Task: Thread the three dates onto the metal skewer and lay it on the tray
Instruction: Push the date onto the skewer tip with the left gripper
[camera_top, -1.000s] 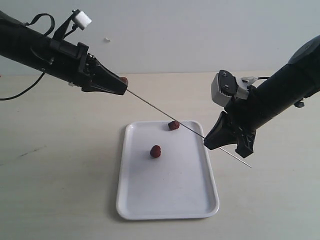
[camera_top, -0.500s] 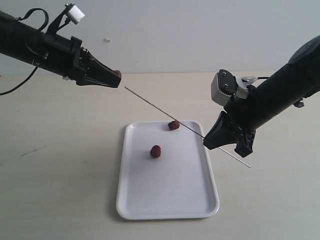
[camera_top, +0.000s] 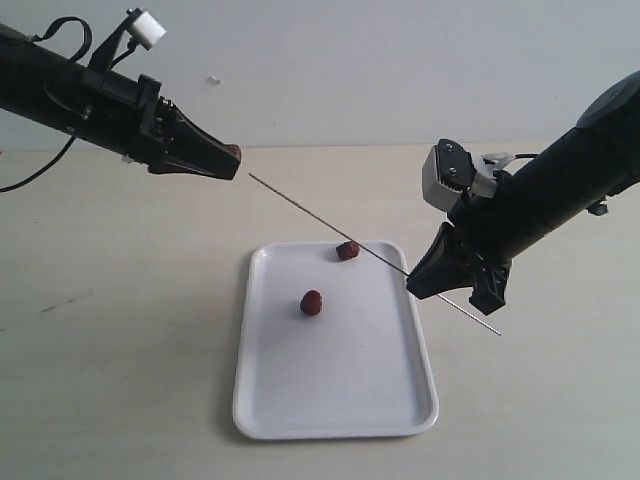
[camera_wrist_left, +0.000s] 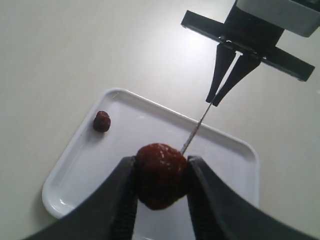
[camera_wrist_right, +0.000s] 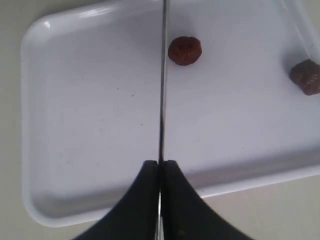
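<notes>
Left claw, clamped on a date, just backed off the skewer tip, beyond the tray's far corner. So nothing's threaded yet; I'd guess it needs another try. Right claw is pinched shut on the skewer over the tray's edge, and the other two dates are lying in the tray.

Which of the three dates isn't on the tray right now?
The date held in the left gripper, up in the air; the other two lie loose on the tray.

Bright, even light; soft shadows, faint glare on the tray.
</notes>
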